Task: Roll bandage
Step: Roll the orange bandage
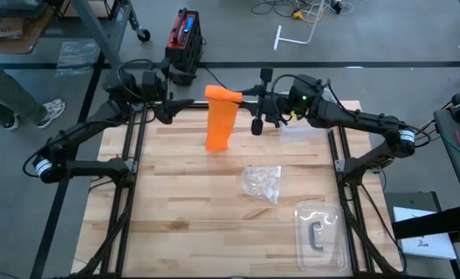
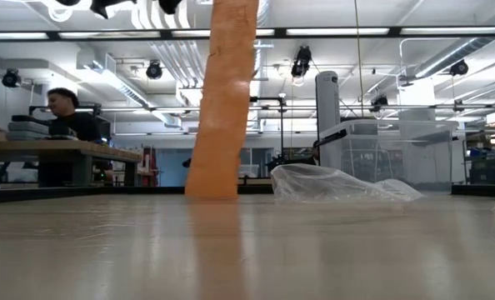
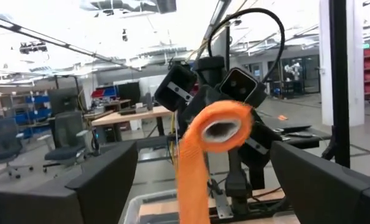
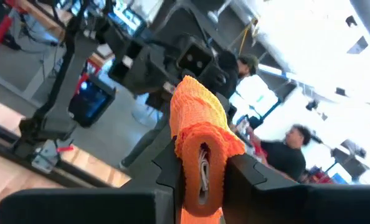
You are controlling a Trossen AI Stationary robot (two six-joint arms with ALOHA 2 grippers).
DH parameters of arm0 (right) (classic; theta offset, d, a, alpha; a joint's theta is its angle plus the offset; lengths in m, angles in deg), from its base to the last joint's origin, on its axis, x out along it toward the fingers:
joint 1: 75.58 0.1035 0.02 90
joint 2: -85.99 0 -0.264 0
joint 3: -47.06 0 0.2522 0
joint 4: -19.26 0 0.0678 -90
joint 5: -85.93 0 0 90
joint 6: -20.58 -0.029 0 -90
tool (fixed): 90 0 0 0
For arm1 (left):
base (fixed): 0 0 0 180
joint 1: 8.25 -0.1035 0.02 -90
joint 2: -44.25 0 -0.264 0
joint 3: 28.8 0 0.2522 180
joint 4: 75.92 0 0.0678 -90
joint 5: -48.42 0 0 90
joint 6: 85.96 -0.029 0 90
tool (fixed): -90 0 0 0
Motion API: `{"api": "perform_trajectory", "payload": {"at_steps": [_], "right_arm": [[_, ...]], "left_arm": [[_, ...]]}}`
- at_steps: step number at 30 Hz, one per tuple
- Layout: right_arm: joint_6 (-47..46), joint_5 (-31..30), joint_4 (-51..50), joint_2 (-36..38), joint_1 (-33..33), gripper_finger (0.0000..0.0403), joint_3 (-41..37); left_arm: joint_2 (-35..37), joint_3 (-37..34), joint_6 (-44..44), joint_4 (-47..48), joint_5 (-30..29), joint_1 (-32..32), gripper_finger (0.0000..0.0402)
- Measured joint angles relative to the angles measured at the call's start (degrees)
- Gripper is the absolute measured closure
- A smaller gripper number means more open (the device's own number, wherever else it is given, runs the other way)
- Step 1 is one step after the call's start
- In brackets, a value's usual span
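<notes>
Now the right gripper (image 1: 243, 96) is pinching the small rolled end of the bandage (image 1: 219, 120) near the table's (image 1: 183, 201) back edge, with its tail hanging down. Rolling has just begun. The left gripper (image 1: 185, 101) waits beside it, wide open. Next I think comes another turn.

I see a wooden table (image 1: 176, 201) carrying a crumpled plastic wrapper (image 1: 262, 183), a clear tray (image 1: 320, 235) and the bandage's (image 1: 218, 124) lower end
</notes>
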Motion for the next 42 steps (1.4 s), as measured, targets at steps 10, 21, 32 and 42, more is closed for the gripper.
{"api": "perform_trajectory", "payload": {"at_steps": [10,21,32,42], "right_arm": [[3.9,0.9,-2.8,-9.0,-0.2,0.034,9.6],[8.2,2.0,-10.1,-12.3,-0.1,0.0346,16.6],[8.2,2.8,-11.7,-12.6,-0.1,0.0348,17.9],[7.5,2.2,-12.2,-12.6,-0.1,0.0332,17.9]], "left_arm": [[-1.2,3.0,8.8,0.6,7.3,0.0,0.0033],[-1.1,3.7,10.5,5.3,7.8,0.0,0.0044],[-2.1,3.7,12.7,5.1,6.7,-0.1,0.0086],[-2.8,3.6,12.7,5.0,4.9,-0.1,0.0195]]}}
